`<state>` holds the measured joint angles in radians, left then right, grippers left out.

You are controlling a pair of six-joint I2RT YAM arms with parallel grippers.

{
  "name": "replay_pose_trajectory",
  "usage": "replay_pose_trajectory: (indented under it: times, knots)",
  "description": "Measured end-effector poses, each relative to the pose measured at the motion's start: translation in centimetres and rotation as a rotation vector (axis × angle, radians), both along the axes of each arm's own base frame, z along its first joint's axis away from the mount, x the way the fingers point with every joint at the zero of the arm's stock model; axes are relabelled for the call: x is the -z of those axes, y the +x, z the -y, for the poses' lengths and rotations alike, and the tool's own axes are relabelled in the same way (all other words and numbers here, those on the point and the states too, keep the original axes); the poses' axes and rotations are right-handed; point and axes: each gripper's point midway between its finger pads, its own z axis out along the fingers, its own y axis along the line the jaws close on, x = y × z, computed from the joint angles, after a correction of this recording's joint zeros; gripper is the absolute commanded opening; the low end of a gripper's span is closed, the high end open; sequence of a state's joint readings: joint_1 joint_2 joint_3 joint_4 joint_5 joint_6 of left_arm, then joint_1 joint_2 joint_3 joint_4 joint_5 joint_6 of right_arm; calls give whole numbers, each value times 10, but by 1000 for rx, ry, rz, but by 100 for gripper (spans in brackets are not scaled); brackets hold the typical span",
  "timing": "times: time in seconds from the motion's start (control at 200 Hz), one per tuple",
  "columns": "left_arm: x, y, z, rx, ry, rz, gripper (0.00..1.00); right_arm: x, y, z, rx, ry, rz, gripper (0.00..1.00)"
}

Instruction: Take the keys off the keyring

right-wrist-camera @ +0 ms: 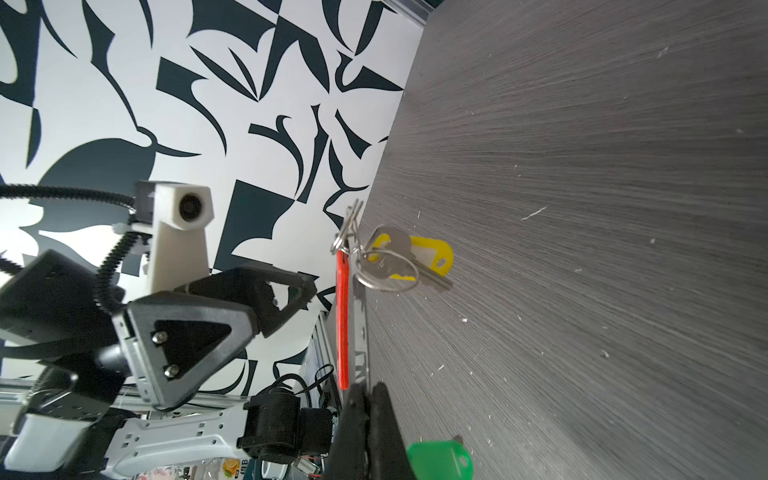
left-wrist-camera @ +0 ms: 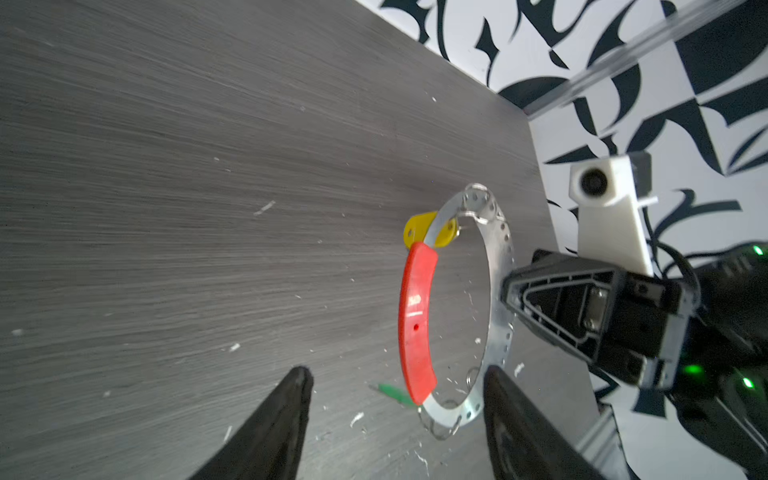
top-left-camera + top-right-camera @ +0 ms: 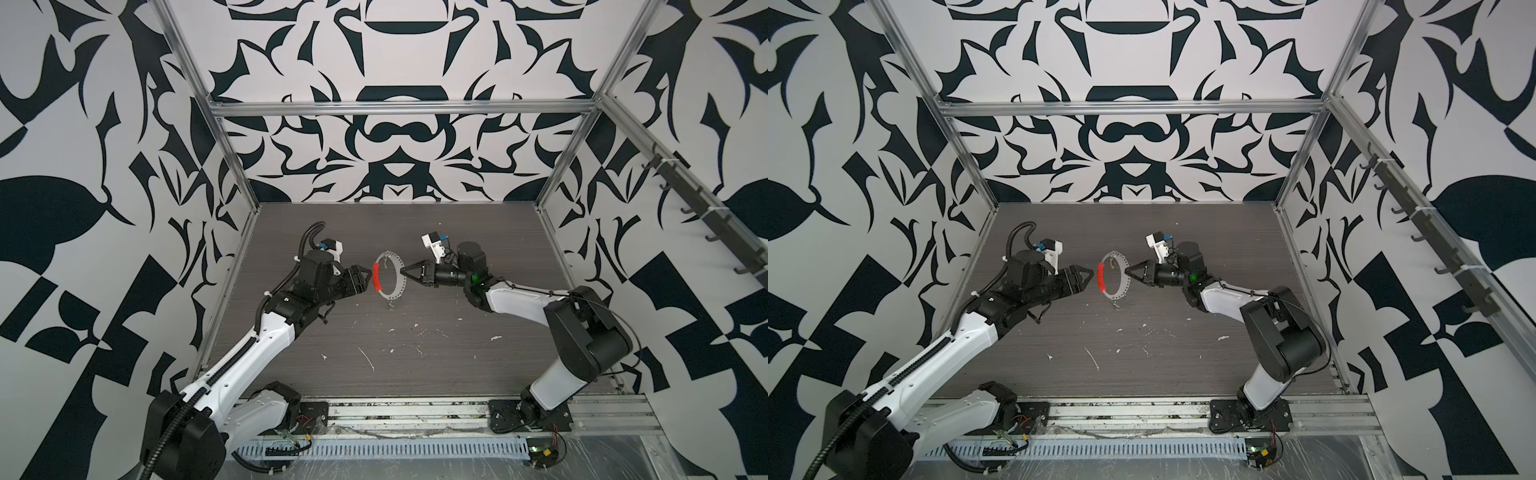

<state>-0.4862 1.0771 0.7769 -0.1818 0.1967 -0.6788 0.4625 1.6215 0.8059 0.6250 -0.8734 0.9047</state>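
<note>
The keyring (image 3: 401, 286) (image 3: 1124, 286) is a perforated metal hoop with a red section (image 2: 415, 320), standing upright above the table. My right gripper (image 3: 402, 271) (image 1: 368, 395) is shut on the hoop's metal side, opposite the red part. A yellow key tag (image 2: 415, 232) (image 1: 432, 253) with a metal key (image 1: 390, 249) hangs from wire rings (image 2: 478, 208) at the hoop's top. A green key tag (image 2: 395, 392) (image 1: 440, 459) hangs at its bottom. My left gripper (image 3: 368, 276) (image 2: 397, 370) stands open just left of the red section, apart from it.
The dark wood-grain table (image 3: 415, 353) carries small white scraps (image 3: 368, 359) toward the front. Patterned walls on a metal frame (image 3: 232, 166) close in the left, right and back. An aluminium rail (image 3: 415, 411) with both arm bases runs along the front edge.
</note>
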Motion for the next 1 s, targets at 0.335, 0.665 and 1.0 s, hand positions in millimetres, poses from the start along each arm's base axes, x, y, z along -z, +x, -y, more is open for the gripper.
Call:
replay_pose_trajectory:
  times: [0.335, 0.665, 1.0]
  knots:
    - [-15, -4, 30, 140, -128, 11, 52, -27, -22, 1, -126, -10, 43, 0]
    - [-16, -8, 38, 180, -180, 8, 31, -38, -27, -2, -173, -1, 52, 0]
    - [-20, -5, 44, 164, -284, -18, 0, -44, -19, -3, -159, -4, 56, 12]
